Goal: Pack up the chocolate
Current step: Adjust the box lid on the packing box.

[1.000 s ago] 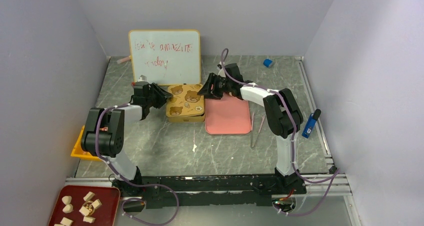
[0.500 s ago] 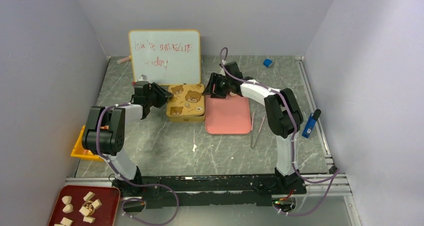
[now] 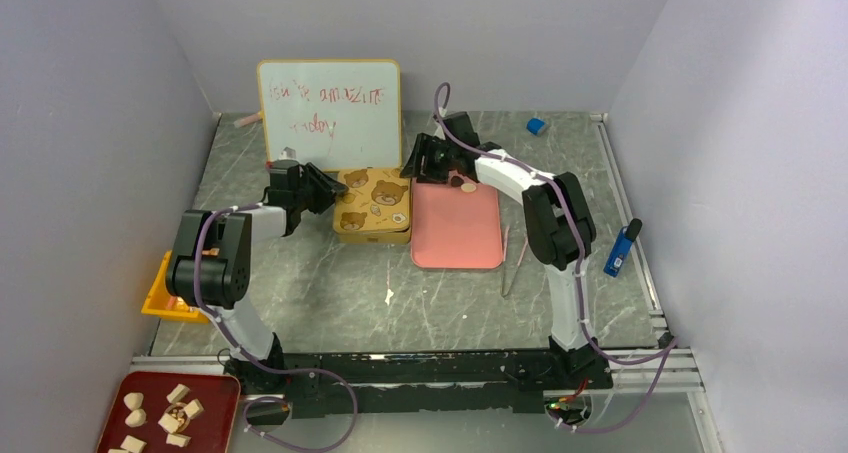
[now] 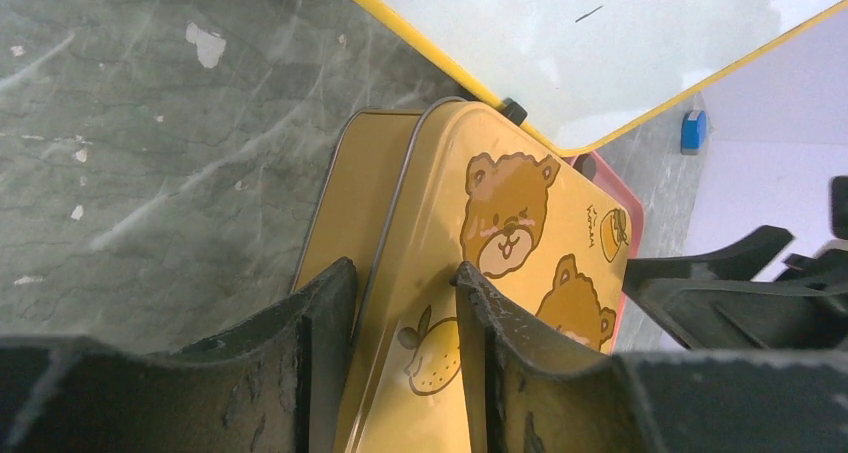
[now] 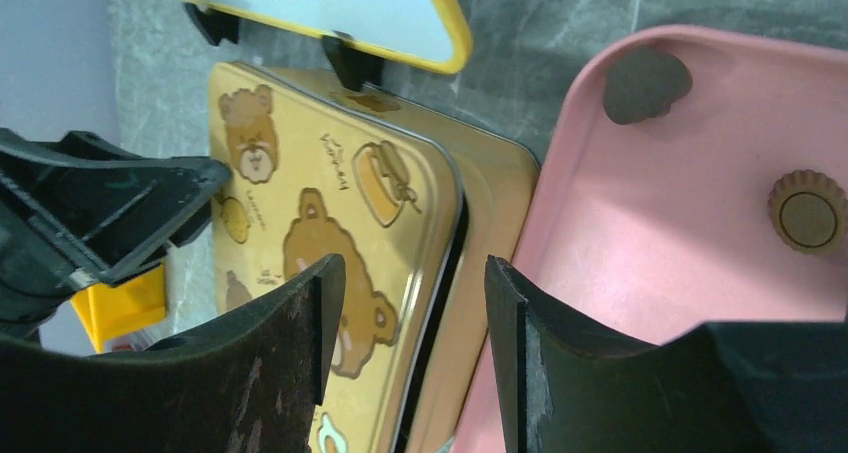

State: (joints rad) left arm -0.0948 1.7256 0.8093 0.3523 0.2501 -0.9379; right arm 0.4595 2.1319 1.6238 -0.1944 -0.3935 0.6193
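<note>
**Opening comes first, packing after**

We read this as the opening step. The yellow bear-printed metal tin (image 3: 372, 205) sits mid-table, just in front of the yellow-framed whiteboard (image 3: 330, 113); its lid (image 5: 320, 193) is on, though the right wrist view shows a dark gap along the lid's right edge, so it may be ajar.

The left gripper (image 4: 405, 278) stands astride the lid's left edge, one finger over the lid and one outside it; the fingers are half apart, and we cannot tell whether they press on anything. The right gripper (image 5: 415, 273) hovers at the tin's right side, fingers well apart and holding nothing; one is above the lid, the other above the flat pink plastic tray (image 5: 650, 293).

The chocolate (image 3: 466, 185) lies at the far end of that tray, just right of the tin: a dark brown rounded piece (image 5: 645, 83) and a tan fluted round piece (image 5: 808, 210), apart from each other; neither is in the tin.

As we judge it, the lid must come fully off and go down away from the tray and the whiteboard's feet; that calls for a firm hold on a thin rim while the other arm steadies the base, since the tin may slide on the grey marbled table (image 3: 330, 273). Only then come the pieces, each needing a narrow, gentle pinch.
</note>
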